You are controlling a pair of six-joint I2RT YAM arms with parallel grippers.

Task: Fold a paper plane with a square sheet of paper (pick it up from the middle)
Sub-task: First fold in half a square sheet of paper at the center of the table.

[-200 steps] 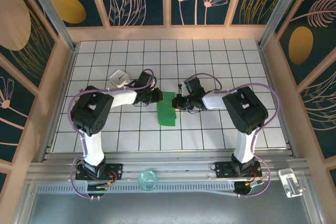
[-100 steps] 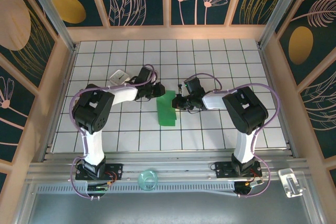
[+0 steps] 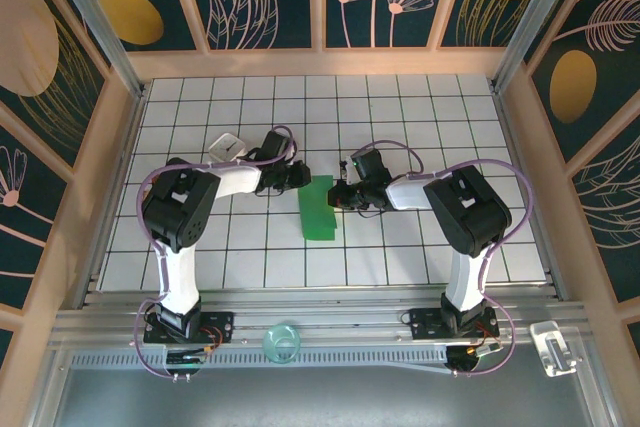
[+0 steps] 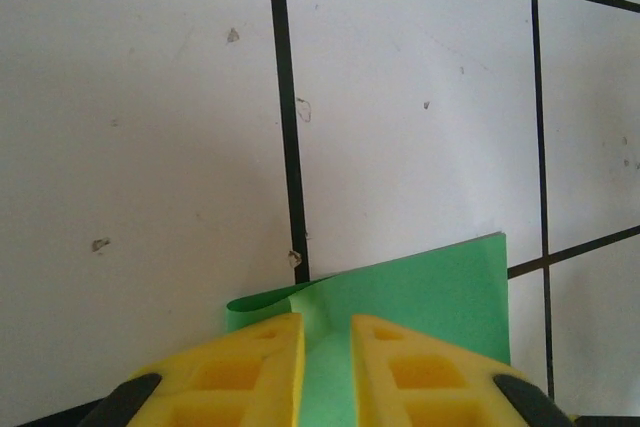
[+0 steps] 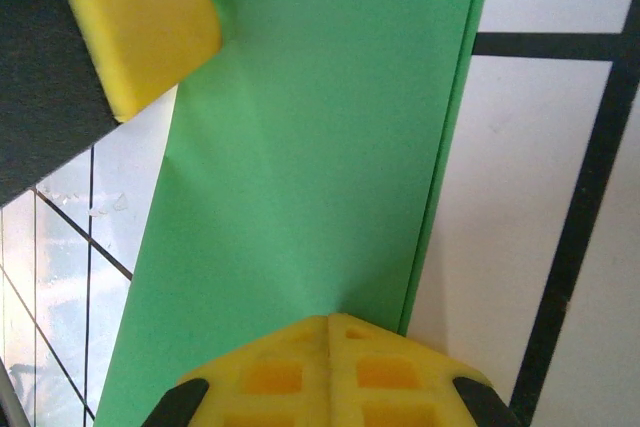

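Paper status: square sheet of paper point(image 3: 320, 207), folded to a green strip (two layers show along one long edge), lies mid-table point(image 3: 420, 117) btw the two arms. L gripper point(image 4: 325, 319) sits at its far-left corner, fingers a sliver apart w/ a curled-up bit of that corner in the gap. R gripper point(image 5: 328, 319) has pads pressed together at the sheet's right edge; can't tell if a layer is pinched. Small white clock point(image 3: 228, 146) lies beyond the L gripper, apart from the sheet.
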